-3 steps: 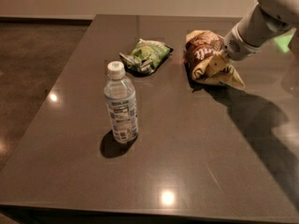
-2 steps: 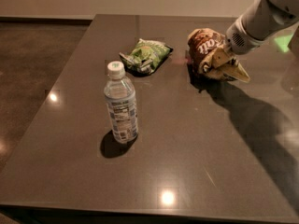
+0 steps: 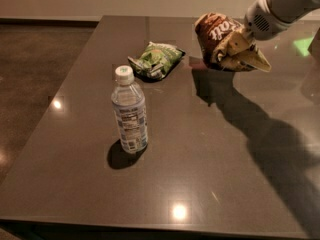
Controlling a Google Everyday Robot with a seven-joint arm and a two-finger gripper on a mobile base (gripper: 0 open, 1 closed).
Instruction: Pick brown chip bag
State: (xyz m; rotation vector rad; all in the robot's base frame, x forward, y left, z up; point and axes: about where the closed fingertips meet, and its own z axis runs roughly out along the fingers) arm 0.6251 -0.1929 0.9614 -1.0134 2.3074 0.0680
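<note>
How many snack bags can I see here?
2. The brown chip bag is at the far right, held above the table by the gripper, shut on it. The green bag lies on the table behind the water bottle. None looks hidden.

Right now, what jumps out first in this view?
The robot's hand at the upper right, clamped on the brown chip bag, which hangs clear of the dark table above its own shadow. Next comes the clear water bottle standing upright left of centre, with a green bag lying on the table behind it.
</note>
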